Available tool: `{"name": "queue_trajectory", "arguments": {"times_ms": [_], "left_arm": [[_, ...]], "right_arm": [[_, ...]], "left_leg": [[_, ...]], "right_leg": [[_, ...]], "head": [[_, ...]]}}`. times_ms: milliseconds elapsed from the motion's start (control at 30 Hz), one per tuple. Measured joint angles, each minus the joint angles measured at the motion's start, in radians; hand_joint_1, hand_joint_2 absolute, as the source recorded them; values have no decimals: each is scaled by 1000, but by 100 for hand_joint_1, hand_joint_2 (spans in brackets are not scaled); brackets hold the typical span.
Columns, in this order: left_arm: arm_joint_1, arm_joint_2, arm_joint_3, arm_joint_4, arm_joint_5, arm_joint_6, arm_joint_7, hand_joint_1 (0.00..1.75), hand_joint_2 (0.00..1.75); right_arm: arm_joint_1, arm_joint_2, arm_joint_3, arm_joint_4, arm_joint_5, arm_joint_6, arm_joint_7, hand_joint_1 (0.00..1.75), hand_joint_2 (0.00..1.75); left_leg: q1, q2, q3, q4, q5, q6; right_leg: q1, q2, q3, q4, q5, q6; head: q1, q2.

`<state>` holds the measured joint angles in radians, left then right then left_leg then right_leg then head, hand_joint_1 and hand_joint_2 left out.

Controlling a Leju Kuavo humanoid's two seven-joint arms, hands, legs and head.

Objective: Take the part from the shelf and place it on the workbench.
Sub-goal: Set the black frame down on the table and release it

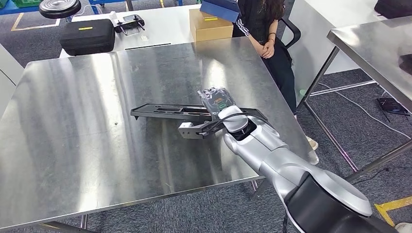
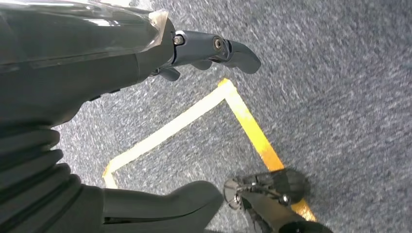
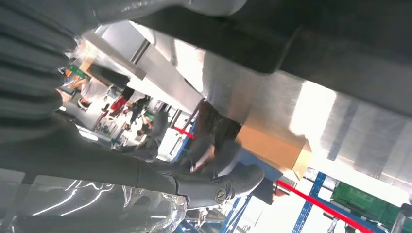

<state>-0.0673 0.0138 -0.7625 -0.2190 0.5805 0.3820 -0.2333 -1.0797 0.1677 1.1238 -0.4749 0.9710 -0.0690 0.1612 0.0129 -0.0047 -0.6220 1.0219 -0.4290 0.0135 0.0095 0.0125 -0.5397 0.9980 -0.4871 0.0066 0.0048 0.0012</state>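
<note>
**Right arm over the surface, part low, on or just over the steel**

Right arm [image 1: 291, 170] sits nearest the cam, silver, reaching in from lower right w/ its robot hand [image 1: 216, 102] under a clear plastic wrap. That right robot hand is at the part [image 1: 180, 114], a long black plastic piece, apparently not gripping its right end; fingers mostly hidden by wrap and wrist, so that is a read, not a clear sight. Part is on or just above the surface [image 1: 73, 121]; can't tell if it's touching down.

Handling, my call: stiff moulded plastic, light for its length, thin rails that could flex or snap if levered. If held at one end, the far tip would want to droop; a hold nearer the middle would balance better. Steel top looks slick, part may slide if nudged.

Long axis runs left-right across the surface, slight tilt, one tip pointing to the robot's left, other end by the wrist.

Left robot hand [image 2: 214, 48] hangs over grey carpet w/ a yellow floor line [image 2: 243, 116], fingers apart, holding nothing.

Further out: cardboard box [image 1: 210, 25], black case [image 1: 87, 36], a seated person [image 1: 265, 29] beyond the far edge.
</note>
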Motion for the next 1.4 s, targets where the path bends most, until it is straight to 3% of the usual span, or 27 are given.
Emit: {"name": "queue_trajectory", "arguments": {"times_ms": [467,767,900,1033,1167,1267,1400], "left_arm": [[-6,-2,-11,-5,-17,-35,26,0,0],[-6,-6,-18,-6,-19,-23,32,0,0],[-6,-7,-19,-6,-20,-20,32,0,0],[-3,-6,-19,-6,-6,-26,11,0,0],[5,-5,-19,-6,20,-29,-26,0,0],[11,-5,-18,-6,32,-28,-52,0,0],[17,-5,-17,-6,47,-43,-85,0,0]], "right_arm": [[2,-23,-45,12,49,-21,8,0,0],[42,-19,-242,-53,-168,-118,-83,0,0],[102,-17,-356,-181,-419,-100,-199,0,0],[189,-9,-473,-440,-874,84,-251,0,0],[273,-16,-491,-717,-1253,249,-262,0,0],[331,-34,-465,-894,-1394,330,-279,0,0],[435,-79,-407,-1098,-1452,377,-319,0,0]], "left_leg": [[0,0,0,0,0,0],[0,0,0,0,0,0],[0,0,0,0,0,0],[0,0,0,0,0,0],[0,0,0,0,-1,-1],[0,0,0,0,-2,-1],[0,0,0,0,-2,-2]], "right_leg": [[0,0,0,0,0,0],[0,0,0,0,0,0],[0,0,0,0,0,0],[0,0,0,0,0,0],[0,0,0,0,-1,-1],[0,0,-1,0,-1,-1],[0,0,-1,-1,-1,-1]], "head": [[0,0],[0,0],[0,0],[0,0],[0,0],[0,0],[0,0]]}}
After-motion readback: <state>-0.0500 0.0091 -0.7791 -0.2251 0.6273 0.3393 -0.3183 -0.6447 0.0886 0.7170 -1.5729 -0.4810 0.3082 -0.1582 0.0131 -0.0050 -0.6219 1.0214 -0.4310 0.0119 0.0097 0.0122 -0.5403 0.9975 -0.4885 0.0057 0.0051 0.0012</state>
